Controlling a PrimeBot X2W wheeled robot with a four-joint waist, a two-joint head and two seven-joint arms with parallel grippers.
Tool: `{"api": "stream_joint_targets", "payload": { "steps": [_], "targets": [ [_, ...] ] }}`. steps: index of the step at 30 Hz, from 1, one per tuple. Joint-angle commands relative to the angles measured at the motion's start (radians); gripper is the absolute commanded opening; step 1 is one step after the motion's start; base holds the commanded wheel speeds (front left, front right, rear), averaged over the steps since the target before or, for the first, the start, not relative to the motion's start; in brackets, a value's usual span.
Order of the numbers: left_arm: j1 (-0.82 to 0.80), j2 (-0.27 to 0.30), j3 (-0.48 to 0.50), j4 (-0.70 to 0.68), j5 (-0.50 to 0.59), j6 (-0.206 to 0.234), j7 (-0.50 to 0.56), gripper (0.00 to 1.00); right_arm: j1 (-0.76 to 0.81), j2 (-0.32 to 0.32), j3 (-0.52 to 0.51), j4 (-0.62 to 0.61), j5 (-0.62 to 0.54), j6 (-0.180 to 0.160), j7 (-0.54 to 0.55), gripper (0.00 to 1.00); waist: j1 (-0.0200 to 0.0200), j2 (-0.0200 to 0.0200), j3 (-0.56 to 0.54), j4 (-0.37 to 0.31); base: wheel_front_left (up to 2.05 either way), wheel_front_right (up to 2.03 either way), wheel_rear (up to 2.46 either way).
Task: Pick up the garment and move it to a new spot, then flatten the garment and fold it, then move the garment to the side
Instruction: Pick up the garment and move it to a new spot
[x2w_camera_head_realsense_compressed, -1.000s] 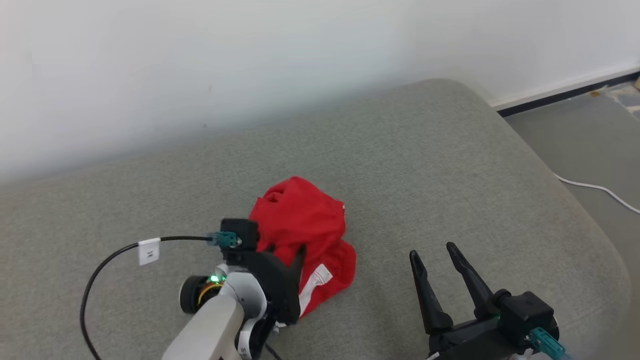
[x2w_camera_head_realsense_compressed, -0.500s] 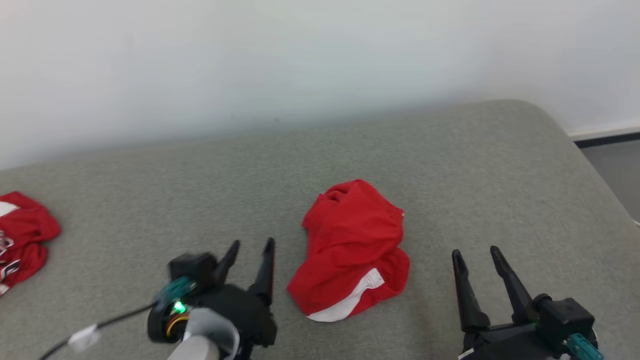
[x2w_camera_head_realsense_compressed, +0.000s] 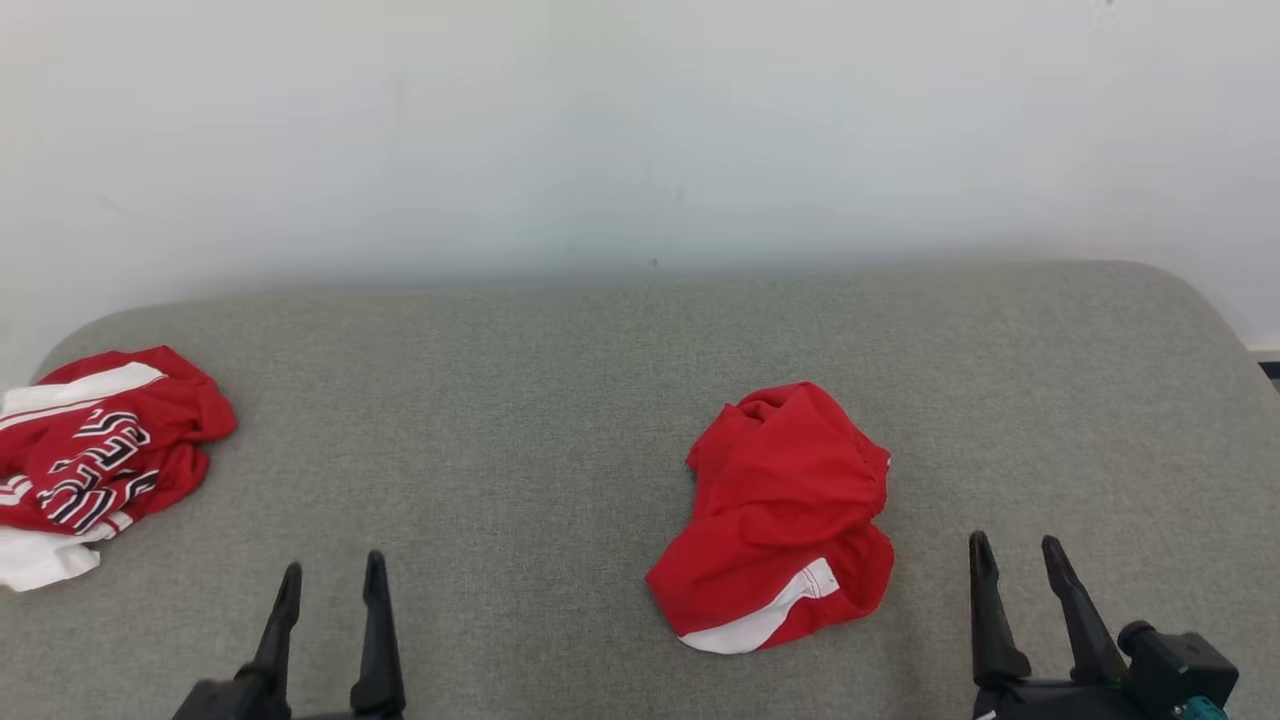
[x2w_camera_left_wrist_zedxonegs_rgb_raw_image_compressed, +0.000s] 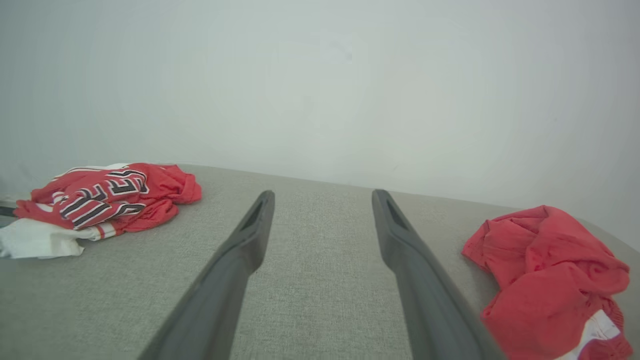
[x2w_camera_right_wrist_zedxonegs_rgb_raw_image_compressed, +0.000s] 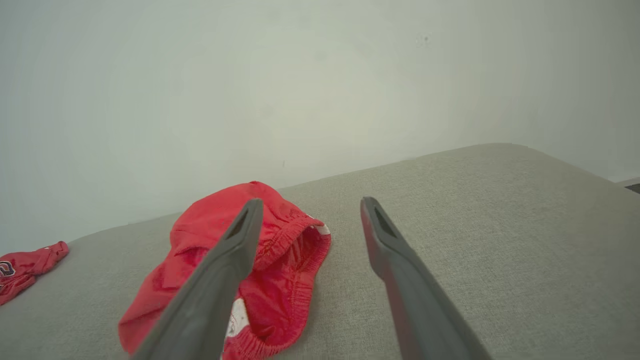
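Here, on a grey upholstered cushion (x2w_camera_head_realsense_compressed: 520, 400) set against a pale wall, two pieces of sportswear wait. At far left a red jersey (x2w_camera_head_realsense_compressed: 100, 440) with black-and-white lettering lies bunched near the cushion's edge. Next along, the left fingers (x2w_camera_head_realsense_compressed: 376, 620) stand spread wide apart at the near edge, holding nothing, with bare fabric ahead of them. Right of centre sits the red garment (x2w_camera_head_realsense_compressed: 785, 510), judged to be the task's own piece: a crumpled heap with a white trim (x2w_camera_head_realsense_compressed: 770, 620) showing at its near hem. It lies between the two arms, closer to the right one and touched by neither. At far right the right fingers (x2w_camera_head_realsense_compressed: 988, 600) are likewise parted to their full width and empty, just beside the heap.

The cloth looks thin, light and limp. It should give no resistance, sag from any single pinch and drag its folds along. The gathered elastic waistband (x2w_camera_right_wrist_zedxonegs_rgb_raw_image_compressed: 295, 235), seen from the right wrist, looks the firmest hold. Taking that band at two separated points, one per arm, would probably spread the piece best for flattening.
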Motion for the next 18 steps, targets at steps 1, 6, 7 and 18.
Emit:
{"api": "stream_joint_targets", "payload": {
  "steps": [1,6,7,18],
  "targets": [
    [0.030,-0.021,0.025,-0.006,0.007,-0.013,-0.003,1.00,0.011,0.001,-0.002,0.012,-0.017,0.003,-0.005,1.00,0.0000,0.0000,-0.008,0.009,0.00,0.00,0.00],
    [0.094,-0.059,0.107,-0.008,0.084,-0.090,-0.003,1.00,0.010,0.001,-0.002,0.051,-0.049,0.003,-0.004,1.00,0.0000,0.0000,-0.017,0.019,0.00,0.00,0.00],
    [0.102,-0.059,0.120,-0.002,0.100,-0.107,-0.003,1.00,0.010,0.001,0.000,0.056,-0.058,0.003,-0.002,1.00,0.0000,0.0000,-0.019,0.020,0.00,0.00,0.00],
    [0.162,-0.083,0.230,0.032,0.192,-0.219,-0.003,1.00,0.013,0.001,0.016,0.056,-0.136,0.003,0.020,1.00,0.0000,0.0000,-0.015,0.009,0.00,0.00,0.00]
  ]
}}
